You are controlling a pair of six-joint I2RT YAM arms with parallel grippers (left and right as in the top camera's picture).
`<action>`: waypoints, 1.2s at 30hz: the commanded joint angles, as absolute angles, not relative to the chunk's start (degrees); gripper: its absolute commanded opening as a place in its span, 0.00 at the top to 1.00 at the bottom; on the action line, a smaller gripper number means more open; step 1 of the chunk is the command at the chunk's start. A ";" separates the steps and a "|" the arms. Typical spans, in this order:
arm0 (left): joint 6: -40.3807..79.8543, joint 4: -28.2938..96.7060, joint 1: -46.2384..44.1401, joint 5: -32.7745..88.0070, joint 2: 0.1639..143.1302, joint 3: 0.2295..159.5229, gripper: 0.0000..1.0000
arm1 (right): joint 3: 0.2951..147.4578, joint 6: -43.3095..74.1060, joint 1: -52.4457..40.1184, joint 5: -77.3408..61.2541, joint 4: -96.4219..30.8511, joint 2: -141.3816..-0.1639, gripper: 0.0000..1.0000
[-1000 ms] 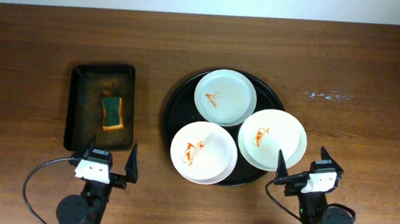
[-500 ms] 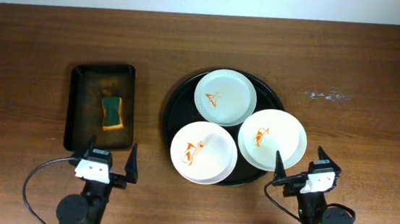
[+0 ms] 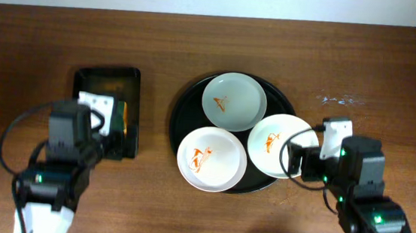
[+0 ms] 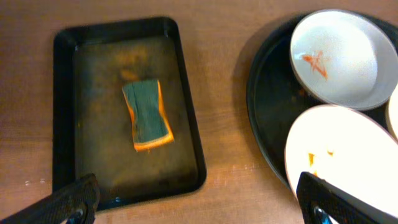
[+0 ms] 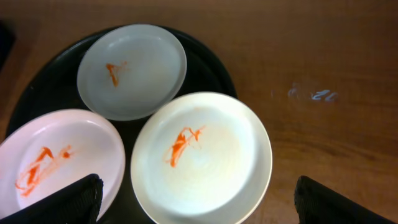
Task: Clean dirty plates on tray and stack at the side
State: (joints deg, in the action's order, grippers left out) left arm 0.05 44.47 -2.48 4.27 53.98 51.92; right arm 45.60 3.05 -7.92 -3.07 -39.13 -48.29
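Observation:
Three white plates with orange smears lie on the round black tray (image 3: 182, 114): one at the back (image 3: 233, 101), one at the front left (image 3: 212, 158), one at the right (image 3: 277, 141). My right gripper (image 5: 199, 208) is open and empty, hovering above the right plate (image 5: 202, 158). The right wrist view also shows the back plate (image 5: 132, 71) and the front-left plate (image 5: 56, 155). My left gripper (image 4: 199, 208) is open and empty, above the rectangular tray.
A small rectangular dark tray (image 4: 62, 93) left of the round tray holds a green and orange sponge (image 4: 147, 115). My left arm (image 3: 70, 135) covers part of it from overhead. A pale scuff (image 3: 338, 100) marks the table at the back right.
Both arms have left the front edge and moved forward over the table. The left one is now at the rectangular tray, the right one at the right plate. The plates have not moved.

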 commanded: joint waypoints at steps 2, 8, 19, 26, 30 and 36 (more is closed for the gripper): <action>0.45 47.48 -2.17 5.43 59.68 55.99 0.01 | 50.59 3.70 -8.19 -10.00 -42.09 -53.06 0.01; -0.32 38.52 2.72 4.71 67.57 57.25 0.01 | 50.59 3.51 -8.19 -6.20 -42.11 -53.36 0.01; -2.85 24.80 5.06 3.64 100.36 60.16 0.36 | 50.59 3.49 -8.19 -6.20 -43.16 -54.59 0.01; -2.87 24.18 5.06 3.60 104.81 60.10 0.48 | 50.59 3.49 -8.19 -6.20 -43.57 -55.40 0.01; -2.87 23.59 5.06 3.60 104.09 61.45 0.50 | 50.59 3.49 -8.19 -6.20 -43.79 -55.40 0.01; -2.87 26.11 5.06 3.60 100.92 62.35 0.49 | 50.59 3.49 -8.19 -6.20 -44.03 -55.40 0.01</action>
